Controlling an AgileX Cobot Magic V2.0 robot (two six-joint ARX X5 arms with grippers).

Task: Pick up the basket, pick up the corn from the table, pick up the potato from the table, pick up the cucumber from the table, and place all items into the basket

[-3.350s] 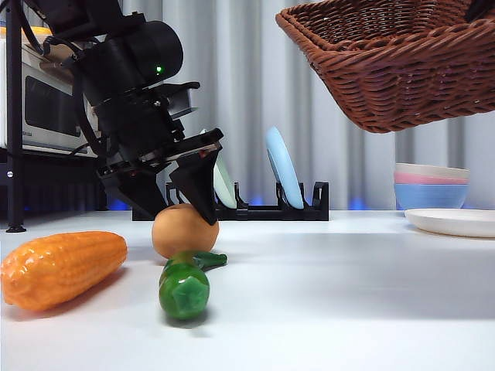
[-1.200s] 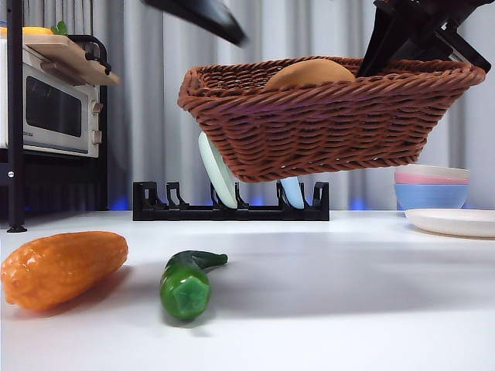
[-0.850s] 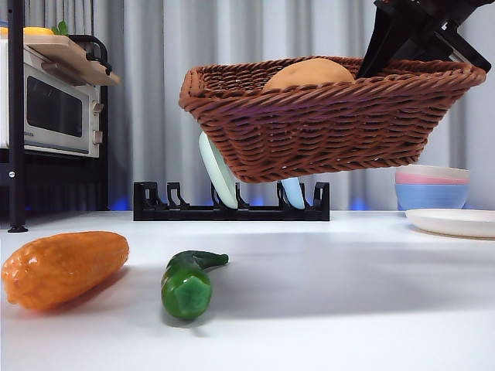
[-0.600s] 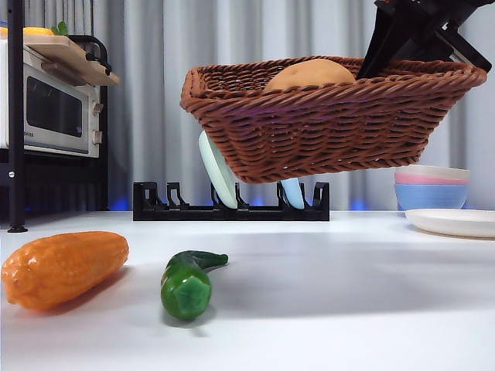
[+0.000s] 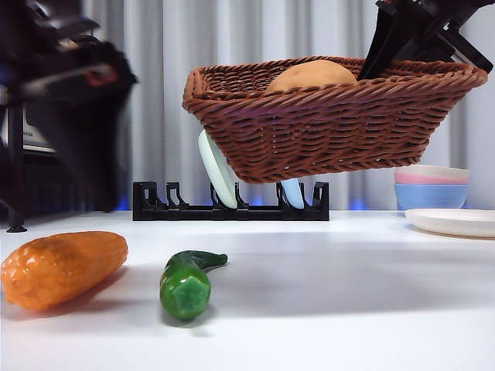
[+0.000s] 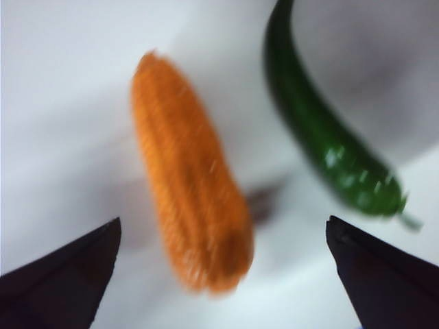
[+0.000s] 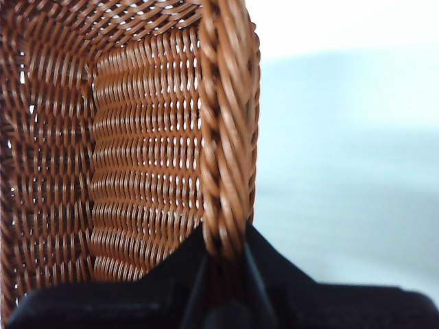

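The wicker basket (image 5: 332,120) hangs above the table (image 5: 348,294), held at its right rim by my right gripper (image 5: 402,39), which is shut on the braided rim (image 7: 226,137). The tan potato (image 5: 312,75) lies in the basket. The corn (image 5: 62,267) and the green cucumber (image 5: 186,282) lie on the table at the front left. My left gripper (image 5: 73,131) comes down blurred above the corn. In the left wrist view its jaws stand wide open (image 6: 219,274) over the corn (image 6: 192,205), with the cucumber (image 6: 322,137) beside it.
A black dish rack (image 5: 232,205) with plates stands at the back. Stacked bowls (image 5: 431,185) and a white plate (image 5: 452,222) are at the right. A microwave stands behind the left arm at the far left.
My left arm has come back into the front view from the upper left and dropped toward the corn. The basket with the potato has moved down and to the left.
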